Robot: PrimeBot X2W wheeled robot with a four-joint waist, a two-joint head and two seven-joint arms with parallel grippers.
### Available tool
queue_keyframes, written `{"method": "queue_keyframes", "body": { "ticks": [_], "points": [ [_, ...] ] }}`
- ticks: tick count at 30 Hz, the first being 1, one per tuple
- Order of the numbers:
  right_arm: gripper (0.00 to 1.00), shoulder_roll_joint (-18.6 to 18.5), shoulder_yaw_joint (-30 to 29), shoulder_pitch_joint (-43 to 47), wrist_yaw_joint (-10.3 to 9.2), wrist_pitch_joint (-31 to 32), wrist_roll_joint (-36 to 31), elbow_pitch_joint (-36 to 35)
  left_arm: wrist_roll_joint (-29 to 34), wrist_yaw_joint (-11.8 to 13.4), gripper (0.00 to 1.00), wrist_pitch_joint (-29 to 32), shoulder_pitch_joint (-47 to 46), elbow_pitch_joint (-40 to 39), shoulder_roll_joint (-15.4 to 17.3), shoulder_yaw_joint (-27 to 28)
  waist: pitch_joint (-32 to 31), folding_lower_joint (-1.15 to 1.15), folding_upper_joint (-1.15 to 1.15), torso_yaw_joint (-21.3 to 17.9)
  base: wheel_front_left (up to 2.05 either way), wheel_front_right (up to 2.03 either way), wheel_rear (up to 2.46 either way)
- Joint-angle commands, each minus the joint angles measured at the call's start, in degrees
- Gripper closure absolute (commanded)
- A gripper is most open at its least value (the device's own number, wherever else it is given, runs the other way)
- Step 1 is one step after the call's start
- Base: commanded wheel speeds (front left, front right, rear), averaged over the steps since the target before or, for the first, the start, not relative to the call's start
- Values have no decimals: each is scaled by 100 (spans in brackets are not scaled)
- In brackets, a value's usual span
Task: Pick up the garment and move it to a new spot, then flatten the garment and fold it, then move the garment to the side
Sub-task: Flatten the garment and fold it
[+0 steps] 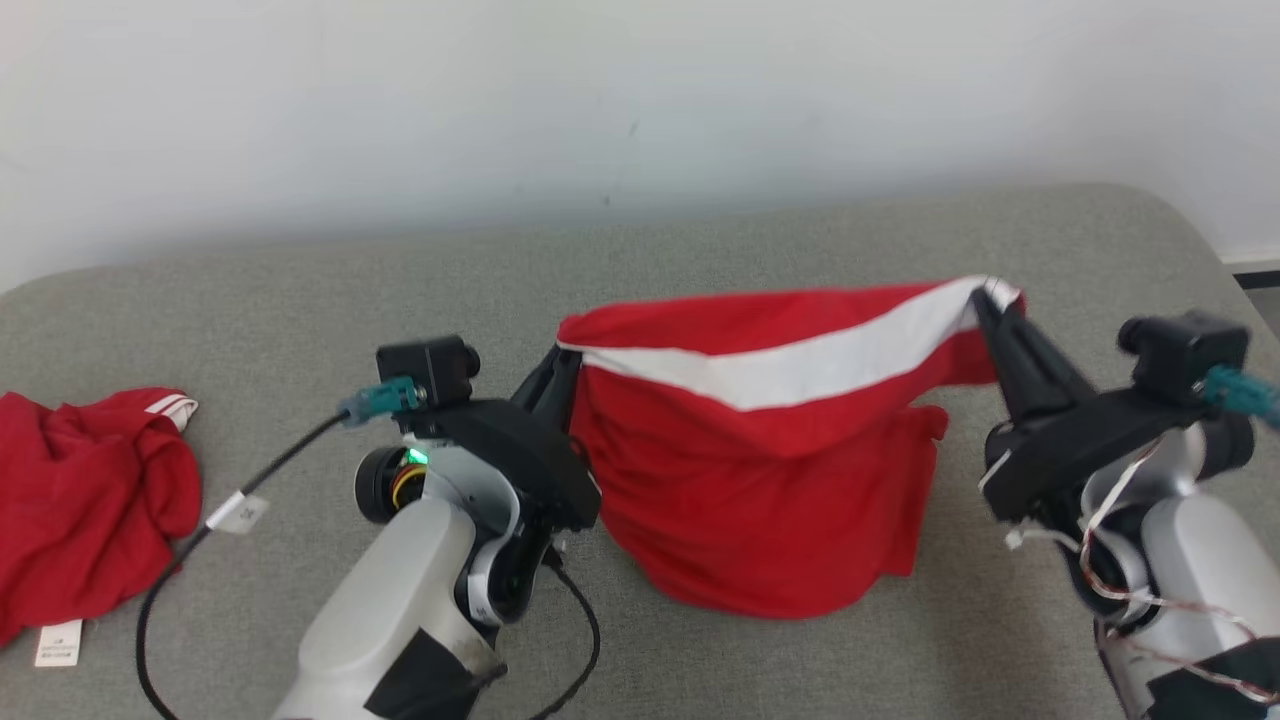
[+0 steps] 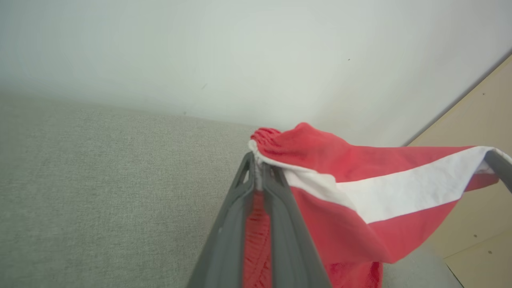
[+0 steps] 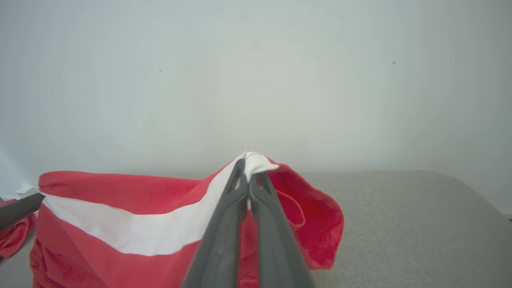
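Between left and right jaws, each tight on one end, red garment point(image 1: 760, 500) with white band point(image 1: 800, 370).

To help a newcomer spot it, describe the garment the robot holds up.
Find the grey cushion below the wall. At its middle, the held garment stretches between the left gripper and right gripper. Unlike the crumpled garment lying left, it shows a broad white band.
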Motion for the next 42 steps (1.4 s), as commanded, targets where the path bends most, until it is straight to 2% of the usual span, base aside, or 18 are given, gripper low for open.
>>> {"method": "queue_keyframes", "body": {
  "ticks": [1,7,11,14,17,25,30,35,37,38,42],
  "points": [
    [100,-56,-63,-137,-13,-52,31,-83,-125,-34,100,61,-102,-114,10,58,-95,0,0,18,0,0,0],
    [100,-201,-150,-853,-13,-61,-59,-257,-472,-98,100,638,-509,-529,196,281,-105,0,0,32,0,0,0],
    [100,-365,3,-1522,-13,-30,31,-251,-818,-3,100,1240,-945,-783,413,554,53,0,0,1,0,0,0],
    [100,-502,89,-2064,-13,-53,15,-193,-1147,158,100,1787,-1211,-941,591,793,233,0,0,-58,0,0,0],
    [100,-494,107,-2547,-13,-138,-34,-36,-1207,364,100,2149,-1474,-1120,828,910,455,0,0,-132,0,0,0],
    [100,-148,351,-3488,-13,-57,255,712,-1447,926,100,2446,-1955,-1487,901,1258,1351,0,0,-321,0,0,0],
    [100,41,523,-3995,-13,-87,262,1193,-1394,1221,100,2291,-2295,-1547,903,1464,2006,0,0,-437,0,0,0],
    [100,241,518,-4572,-13,-559,-16,1682,-1229,1346,100,1673,-2768,-1504,846,1733,2511,0,0,-540,0,0,0],
    [100,350,439,-4834,-13,-903,-211,1864,-1157,1258,100,1273,-2995,-1495,777,1857,2657,0,0,-569,0,0,0],
    [100,350,439,-4834,-13,-903,-211,1864,-1157,1258,100,1273,-2995,-1495,777,1857,2657,0,0,-569,0,0,0],
    [100,502,119,-5340,-13,-1845,-840,2200,-975,887,100,341,-3364,-1482,649,2018,2847,0,0,-562,0,0,0]
  ]
}}
